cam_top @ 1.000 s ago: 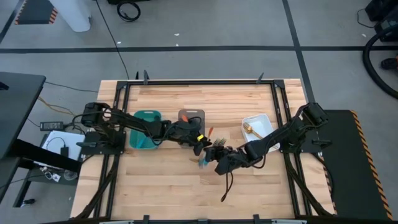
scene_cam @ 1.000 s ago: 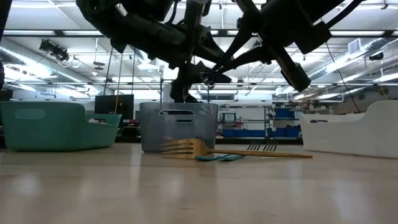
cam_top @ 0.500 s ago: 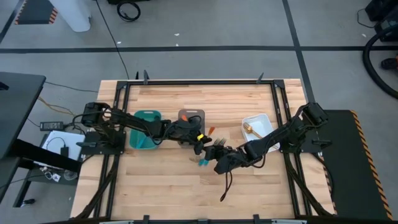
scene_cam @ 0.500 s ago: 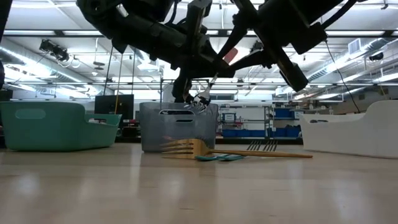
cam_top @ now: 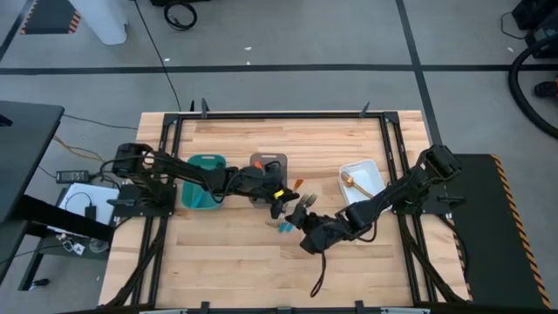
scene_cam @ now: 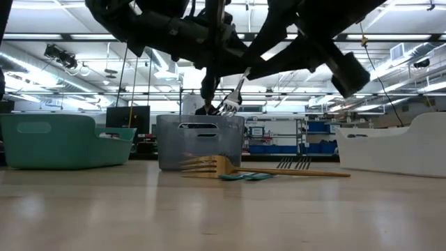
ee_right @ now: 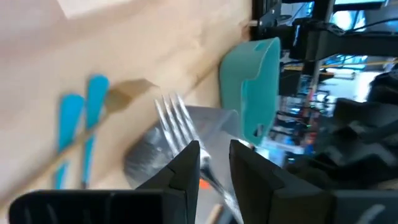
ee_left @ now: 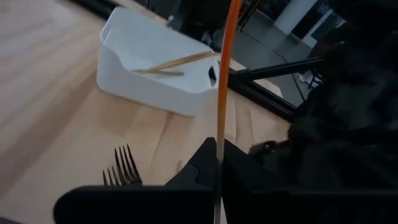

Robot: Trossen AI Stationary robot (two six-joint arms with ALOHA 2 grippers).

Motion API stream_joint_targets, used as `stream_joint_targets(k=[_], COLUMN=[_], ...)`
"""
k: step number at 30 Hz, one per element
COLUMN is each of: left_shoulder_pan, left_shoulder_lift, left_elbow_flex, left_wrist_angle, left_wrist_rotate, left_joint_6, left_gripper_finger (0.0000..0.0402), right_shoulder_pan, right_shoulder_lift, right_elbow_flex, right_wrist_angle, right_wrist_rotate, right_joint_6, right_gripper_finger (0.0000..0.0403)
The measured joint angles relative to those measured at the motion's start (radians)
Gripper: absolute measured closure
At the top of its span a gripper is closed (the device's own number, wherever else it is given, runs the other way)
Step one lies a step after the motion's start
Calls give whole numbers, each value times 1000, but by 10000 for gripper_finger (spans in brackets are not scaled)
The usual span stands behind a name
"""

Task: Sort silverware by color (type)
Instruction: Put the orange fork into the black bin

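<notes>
1. While the sorting was only partly done, the left gripper (cam_top: 277, 197) hung above the table just beside the grey tray (cam_top: 268, 162), its fingers clamped tight on an orange-handled fork (ee_left: 221, 93); in the low view that fork (scene_cam: 232, 96) hung tines-down in the air over the tray's rim.
2. The right gripper (cam_top: 307, 242) hung well above the middle of the table, close to the loose pile. Its fingers (ee_right: 186, 163) stood part-way open, and nothing was seen gripped between them.
3. Already put away, as far as could be seen: a gold-handled piece (cam_top: 352, 181) lay in the white tray (cam_top: 370, 166), and the left wrist view showed gold utensils there (ee_left: 176, 62).
4. Left on the bare wood: a gold fork (scene_cam: 209, 166), two blue-handled pieces (ee_right: 84, 109), and two dark-tined forks (ee_left: 123, 167), all lying close together between the trays.
5. The teal tray (cam_top: 206, 162) could not be checked for contents.
6. By my judgement, most of the work remained: the orange fork needed dropping off, then the pile cleared.
</notes>
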Motion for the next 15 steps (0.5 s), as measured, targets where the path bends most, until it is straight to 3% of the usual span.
stream_joint_targets(k=[4,15], left_shoulder_pan=[-2,-21], left_shoulder_lift=[-30,-205], left_elbow_flex=[-4,-163], left_wrist_angle=[3,65], left_wrist_rotate=[-10,-265], left_joint_6=[70,173], left_gripper_finger=[390,389], right_shoulder_pan=[8,2], right_shoulder_lift=[0,-12], right_elbow_flex=[0,0], right_wrist_angle=[-39,-178], right_wrist_rotate=[-51,-256], right_joint_6=[143,539], right_gripper_finger=[309,310])
